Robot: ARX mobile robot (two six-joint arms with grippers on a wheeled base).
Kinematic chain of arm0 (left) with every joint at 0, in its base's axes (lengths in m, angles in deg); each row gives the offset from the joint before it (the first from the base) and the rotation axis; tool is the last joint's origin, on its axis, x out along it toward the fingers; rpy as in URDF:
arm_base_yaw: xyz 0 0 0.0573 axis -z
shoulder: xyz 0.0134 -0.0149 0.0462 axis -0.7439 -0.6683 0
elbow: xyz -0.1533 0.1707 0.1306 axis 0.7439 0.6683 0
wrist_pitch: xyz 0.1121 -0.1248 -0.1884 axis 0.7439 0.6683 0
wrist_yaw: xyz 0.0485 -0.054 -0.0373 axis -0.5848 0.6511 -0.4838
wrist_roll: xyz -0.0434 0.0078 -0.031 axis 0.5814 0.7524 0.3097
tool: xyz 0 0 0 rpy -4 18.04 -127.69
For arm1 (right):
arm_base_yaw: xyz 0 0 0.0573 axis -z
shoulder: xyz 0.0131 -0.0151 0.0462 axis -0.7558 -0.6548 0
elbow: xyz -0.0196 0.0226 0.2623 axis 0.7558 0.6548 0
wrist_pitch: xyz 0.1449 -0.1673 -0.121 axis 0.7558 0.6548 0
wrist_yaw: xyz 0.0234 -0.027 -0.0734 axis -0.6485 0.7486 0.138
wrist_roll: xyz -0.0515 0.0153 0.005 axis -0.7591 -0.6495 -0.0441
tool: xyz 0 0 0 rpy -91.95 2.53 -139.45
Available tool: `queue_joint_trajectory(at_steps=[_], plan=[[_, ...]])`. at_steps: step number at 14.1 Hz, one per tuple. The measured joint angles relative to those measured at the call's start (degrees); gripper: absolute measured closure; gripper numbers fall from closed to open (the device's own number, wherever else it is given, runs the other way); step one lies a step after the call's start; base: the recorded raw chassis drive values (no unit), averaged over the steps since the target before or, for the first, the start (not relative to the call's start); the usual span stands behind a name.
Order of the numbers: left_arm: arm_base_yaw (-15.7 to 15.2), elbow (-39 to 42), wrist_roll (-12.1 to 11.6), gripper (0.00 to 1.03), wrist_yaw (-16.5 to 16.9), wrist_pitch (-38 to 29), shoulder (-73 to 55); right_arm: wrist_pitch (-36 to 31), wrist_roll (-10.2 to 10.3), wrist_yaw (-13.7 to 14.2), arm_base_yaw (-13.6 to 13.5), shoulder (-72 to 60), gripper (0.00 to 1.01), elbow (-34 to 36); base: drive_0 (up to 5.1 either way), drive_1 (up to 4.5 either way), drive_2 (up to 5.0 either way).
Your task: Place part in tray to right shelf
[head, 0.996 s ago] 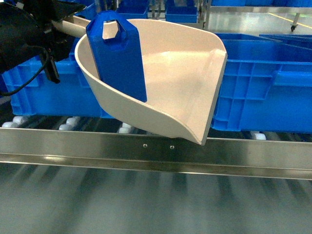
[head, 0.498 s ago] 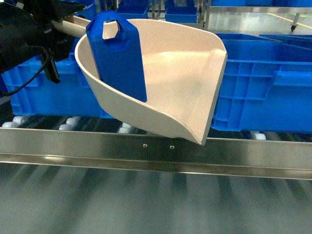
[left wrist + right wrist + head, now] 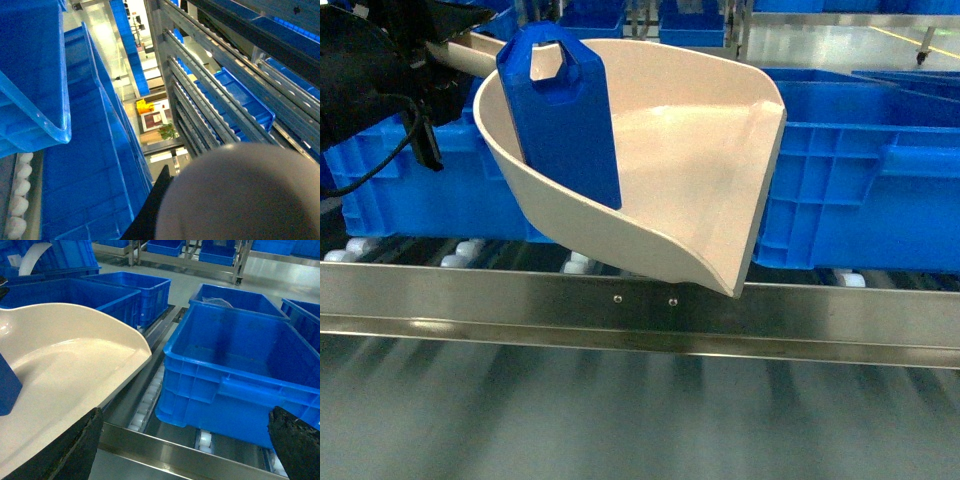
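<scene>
The small bright blue plastic block with a hexagonal hole (image 3: 562, 115) stands inside the large beige plastic scoop-shaped tray (image 3: 690, 160), against its left wall. The tray hangs above the long front rail of the shiny stainless-steel shelf (image 3: 640, 315), in front of two large blue plastic crates (image 3: 860, 180) resting on white roller tracks (image 3: 147, 402) behind the rail. The tray's handle (image 3: 460, 55) runs up and left to the left gripper (image 3: 415, 60).

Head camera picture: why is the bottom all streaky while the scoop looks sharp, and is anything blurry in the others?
Head view: the floor below the steel rail is smeared, while the tray and part stay crisp. Left wrist view: a pale out-of-focus blob fills the lower right. Right wrist view: sharp, soft glare on the tray.
</scene>
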Motion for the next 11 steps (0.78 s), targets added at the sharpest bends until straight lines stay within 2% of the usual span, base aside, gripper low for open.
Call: queue_joint_trajectory(at_steps=[1,2,3,5,7,8,9,10,11], plan=[[0.2,0.0,0.0,0.91,-1.4,1.9,0.6,0.0,0.0,0.0,0.0,0.0,0.03,0.0,0.0,0.00,0.0],[0.9,0.7,0.0,0.91,-10.6,12.0,4.7,0.0,0.0,0.0,0.0,0.0,0.03,0.0,0.0,0.00,0.0],[1.1,0.7,0.3,0.91,-16.0,12.9,7.9,0.0,0.0,0.0,0.0,0.0,0.03,0.0,0.0,0.00,0.0],[0.1,-2.1,1.5,0.91,-18.0,10.0,11.7,0.0,0.0,0.0,0.0,0.0,0.03,0.0,0.0,0.00,0.0],[-2.1,-4.4,1.4,0.91,-20.3,14.0,11.8,0.0,0.0,0.0,0.0,0.0,0.03,0.0,0.0,0.00,0.0],[-3.8,-6.5,1.1,0.91,-22.7,18.8,12.0,0.0,0.0,0.0,0.0,0.0,0.03,0.0,0.0,0.00,0.0],[-6.1,-9.3,-0.1,0.91,-26.6,23.8,12.4,0.0,0.0,0.0,0.0,0.0,0.03,0.0,0.0,0.00,0.0],[-8.4,-12.2,-2.7,0.91,-31.6,29.7,12.6,0.0,0.0,0.0,0.0,0.0,0.03,0.0,0.0,0.00,0.0],[-10.2,-15.1,-6.4,0.91,-37.1,34.4,12.5,0.0,0.0,0.0,0.0,0.0,0.03,0.0,0.0,0.00,0.0]])
